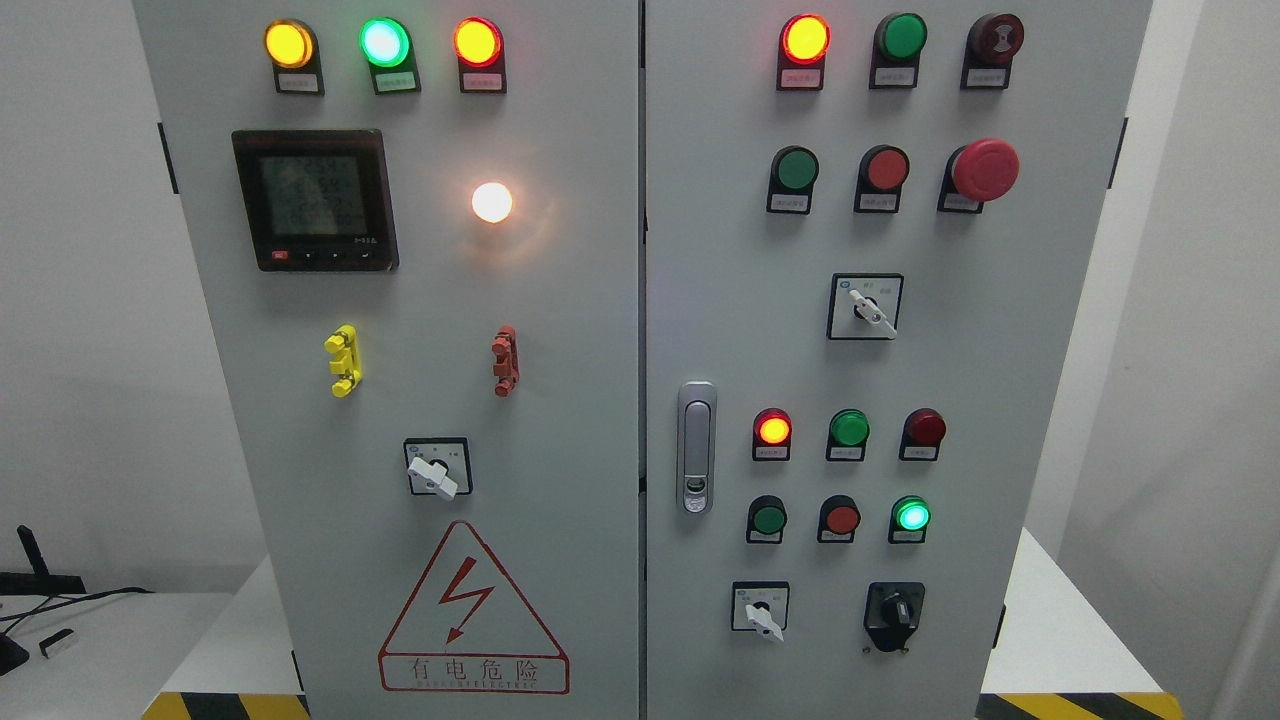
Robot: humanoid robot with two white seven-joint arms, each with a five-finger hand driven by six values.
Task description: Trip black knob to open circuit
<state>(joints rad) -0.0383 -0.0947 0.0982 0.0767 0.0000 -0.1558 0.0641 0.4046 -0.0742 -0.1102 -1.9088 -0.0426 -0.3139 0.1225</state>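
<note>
Black knob: the black rotary knob on its black plate (893,612) sits at the bottom right of the right-hand door, just right of a small white-handled selector switch in a square frame (762,611). Nothing is touching it.

Robot hands: neither one shows up anywhere in the shot, so can't tell if they're loose, clenched or holding anything.

Cabinet: big grey metal two-door electrical cabinet (590,380), both doors closed, so whatever's inside is hidden. Silver latch handle (696,446) sits on the right door's left edge.

Left door: lit yellow, green and orange lamps in a row up top, black digital meter with a grey screen (314,199) below, a glowing white lamp (492,202) beside it. Then a yellow plastic clip (343,360), a red plastic clip (505,360), a white-handled switch (436,470), and a red triangular lightning warning sticker (472,612).

Right door: red mushroom-head emergency stop button (983,169) near the top right, plus rows of red and green lamps and buttons, a few lit. Another white-handled selector (866,306) sits mid-door.

Base: white table surface (1050,620) under the cabinet, with yellow-black hazard striping along its front edge.
</note>
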